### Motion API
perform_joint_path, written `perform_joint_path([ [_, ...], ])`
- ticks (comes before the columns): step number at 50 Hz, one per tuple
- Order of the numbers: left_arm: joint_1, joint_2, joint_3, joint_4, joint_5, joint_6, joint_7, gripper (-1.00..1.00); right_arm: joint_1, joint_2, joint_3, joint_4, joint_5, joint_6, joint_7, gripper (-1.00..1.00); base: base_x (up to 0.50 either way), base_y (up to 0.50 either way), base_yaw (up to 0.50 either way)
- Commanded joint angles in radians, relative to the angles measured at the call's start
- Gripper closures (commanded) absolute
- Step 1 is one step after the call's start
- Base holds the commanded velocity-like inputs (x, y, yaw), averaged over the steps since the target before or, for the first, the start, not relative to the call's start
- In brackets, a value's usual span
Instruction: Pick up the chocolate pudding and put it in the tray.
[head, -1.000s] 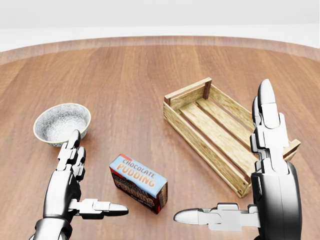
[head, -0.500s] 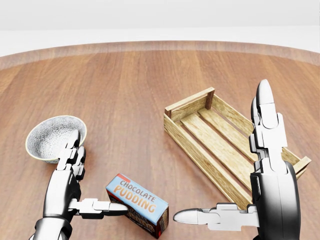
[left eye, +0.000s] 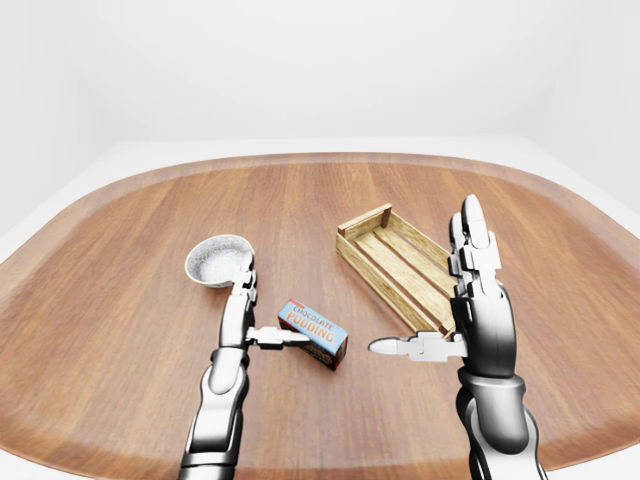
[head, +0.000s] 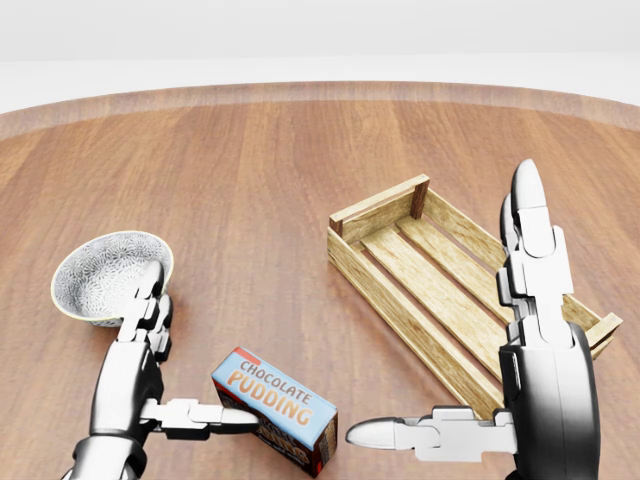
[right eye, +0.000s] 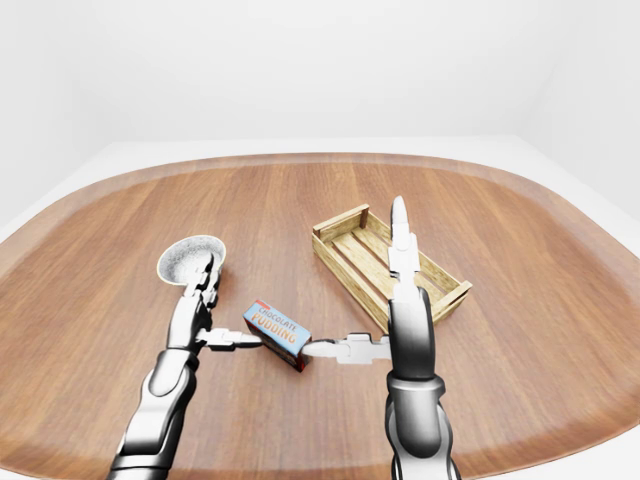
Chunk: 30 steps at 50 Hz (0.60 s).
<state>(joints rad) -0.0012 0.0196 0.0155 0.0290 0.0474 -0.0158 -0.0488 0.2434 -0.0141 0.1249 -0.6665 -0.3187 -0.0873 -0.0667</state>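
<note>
Now the head view matches the one half a second back almost exactly, whereas a full second ago the whole scene sat higher in it, so the camera had shifted then and has since settled. Only the left hand (head: 150, 385) differs slightly: its thumb sits a touch lower, the tip at the left end of the blue-and-brown chocolate pudding box (head: 275, 408). That box lies flat on the round brown wooden surface (head: 270, 170), between the two hands, near the bottom of the head view. The left hand is open, fingers pointing up the view toward the speckled grey bowl (head: 108, 275) just above it. The right hand (head: 500, 400) is open too, fingers upright and thumb pointing left at the box without touching it. The slatted light-wood tray (head: 430, 275) lies right of the box, partly behind the right hand. In the left-eye view, bare surface spreads wide to its rim on every side.
</note>
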Motion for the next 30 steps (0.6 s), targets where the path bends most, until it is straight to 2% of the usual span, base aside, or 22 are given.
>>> perform_joint_path([
  [1,0.019,-0.002,-0.012,-0.023,0.029,-0.012,0.003,-1.0,0.004,0.0,-0.002,-0.013,0.004,0.0,0.002,-1.0,0.0,0.0,0.0],
  [4,0.048,-0.005,-0.028,-0.04,0.054,-0.033,0.005,-1.0,0.026,-0.005,-0.016,-0.004,0.026,0.0,0.005,-1.0,0.0,0.0,0.0],
  [9,0.016,-0.007,-0.024,-0.005,0.059,-0.022,0.009,-1.0,-0.03,0.006,-0.055,0.01,0.051,0.003,0.023,-1.0,0.0,0.0,0.0],
  [11,0.005,-0.006,-0.022,0.012,0.06,-0.025,0.01,-1.0,-0.05,0.011,-0.059,0.006,0.053,0.03,0.029,-1.0,0.0,0.0,0.0],
  [13,0.001,-0.006,-0.019,0.01,0.056,-0.016,0.012,-1.0,-0.058,0.013,-0.059,-0.007,0.051,0.05,0.033,-1.0,0.0,0.0,0.0],
  [18,0.005,-0.006,-0.019,0.015,0.059,-0.023,0.016,-1.0,-0.053,0.01,-0.033,-0.022,0.032,0.06,0.044,-1.0,0.0,0.0,0.0],
  [22,0.008,-0.006,-0.019,0.017,0.059,-0.026,0.017,-1.0,-0.044,0.005,-0.008,-0.009,0.02,0.062,0.053,-1.0,0.0,0.0,0.0],
  [25,0.008,-0.007,-0.02,0.009,0.06,-0.017,0.018,-1.0,-0.049,-0.001,0.008,0.02,-0.002,0.044,0.054,-1.0,0.0,0.0,0.0],
  [26,0.006,-0.007,-0.02,0.008,0.06,-0.012,0.018,-1.0,-0.05,-0.002,0.022,0.026,-0.011,0.047,0.061,-1.0,0.0,0.0,0.0],
  [30,-0.001,-0.006,-0.018,0.021,0.058,-0.014,0.019,-1.0,-0.047,-0.007,0.049,0.056,-0.023,0.034,0.068,-1.0,0.0,0.0,0.0],
])
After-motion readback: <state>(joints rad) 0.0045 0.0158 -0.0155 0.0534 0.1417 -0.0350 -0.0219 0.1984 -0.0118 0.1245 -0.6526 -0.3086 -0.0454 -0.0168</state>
